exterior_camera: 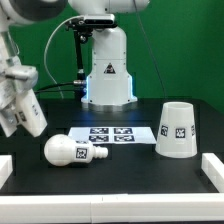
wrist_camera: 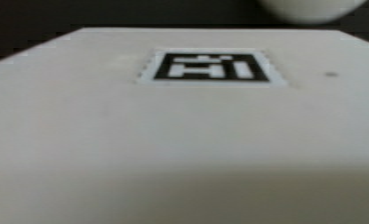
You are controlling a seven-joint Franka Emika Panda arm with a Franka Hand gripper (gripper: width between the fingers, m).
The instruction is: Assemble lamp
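Observation:
The squarish white base block (exterior_camera: 27,112) hangs tilted above the table at the exterior view's left, and my gripper (exterior_camera: 16,98) is shut on it. In the wrist view its flat face (wrist_camera: 163,140) with one square tag fills nearly the whole picture; my fingers are hidden there. The rounded bulb (exterior_camera: 68,151) lies on its side on the black table, neck toward the exterior view's right. A rounded white edge (wrist_camera: 314,8) beyond the block may be the bulb. The tapered shade (exterior_camera: 177,130) stands wide end down at the exterior view's right.
The marker board (exterior_camera: 115,134) lies flat between bulb and shade. The big white robot pedestal (exterior_camera: 108,70) stands behind it before a green backdrop. Low white rails (exterior_camera: 212,170) border the table's front corners.

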